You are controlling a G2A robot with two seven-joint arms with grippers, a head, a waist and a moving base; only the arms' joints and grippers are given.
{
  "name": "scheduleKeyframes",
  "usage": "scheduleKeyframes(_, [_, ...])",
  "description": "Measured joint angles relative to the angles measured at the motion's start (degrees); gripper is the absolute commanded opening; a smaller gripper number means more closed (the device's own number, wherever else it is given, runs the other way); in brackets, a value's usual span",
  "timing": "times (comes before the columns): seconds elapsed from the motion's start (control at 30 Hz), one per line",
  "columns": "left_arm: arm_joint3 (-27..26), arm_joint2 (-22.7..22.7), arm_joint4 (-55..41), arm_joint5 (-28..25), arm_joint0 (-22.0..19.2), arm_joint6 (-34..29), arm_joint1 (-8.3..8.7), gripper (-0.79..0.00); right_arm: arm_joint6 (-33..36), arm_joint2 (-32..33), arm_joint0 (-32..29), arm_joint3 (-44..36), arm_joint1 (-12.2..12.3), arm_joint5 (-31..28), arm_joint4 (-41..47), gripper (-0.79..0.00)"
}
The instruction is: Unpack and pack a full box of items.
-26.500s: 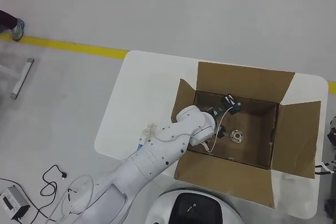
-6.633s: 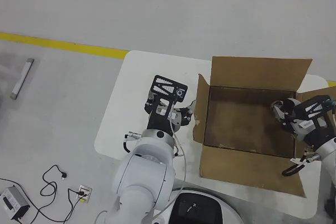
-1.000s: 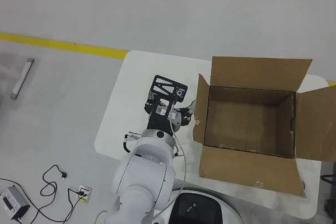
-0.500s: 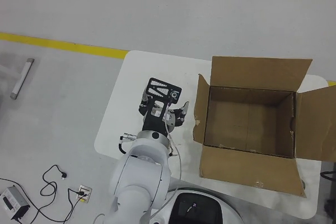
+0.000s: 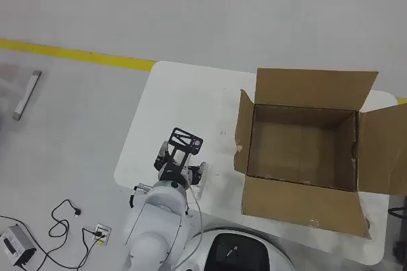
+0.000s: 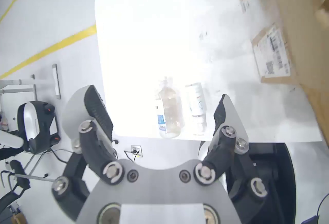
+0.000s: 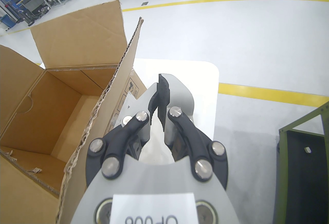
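Left gripper (image 6: 156, 93) withdrew, jaws wide, empty | right gripper (image 7: 160, 82) closed | box (image 5: 302, 146) open, floor bare

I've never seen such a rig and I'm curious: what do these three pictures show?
It is a two-armed robot at a white table. One picture looks down from above its arms; the other two come from cameras on each wrist. On the table stands an open cardboard box; near the table's edge are a clear bottle and a white bottle, side by side. The left gripper hangs open near them, holding nothing. The right gripper is shut, empty, beside a box flap.
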Motion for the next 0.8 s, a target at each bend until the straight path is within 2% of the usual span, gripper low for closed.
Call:
scheduleKeyframes(0.1, [1.83, -1.45, 0.81, -1.65, 2.05, -0.85, 0.38, 0.000, 0.00, 0.00, 0.00, 0.00, 0.00, 0.00, 0.00, -0.785])
scheduleKeyframes(0.2, [3.44, -2.82, 0.63, -0.93, 3.37, -1.63, 0.52, 0.000, 0.00, 0.00, 0.00, 0.00, 0.00, 0.00, 0.00, -0.785])
scheduleKeyframes(0.63, [4.46, -2.92, -0.93, -0.29, 3.67, -0.52, 0.51, 0.000, 0.00, 0.00, 0.00, 0.00, 0.00, 0.00, 0.00, -0.785])
scheduleKeyframes(0.73, [7.15, -3.60, -4.75, 1.26, 2.44, -1.97, 0.27, 0.000, 0.00, 0.00, 0.00, 0.00, 0.00, 0.00, 0.00, -0.785])
scheduleKeyframes(0.8, [9.22, -3.79, -6.46, 1.60, 0.03, -4.14, 0.08, 0.000, 0.00, 0.00, 0.00, 0.00, 0.00, 0.00, 0.00, -0.785])
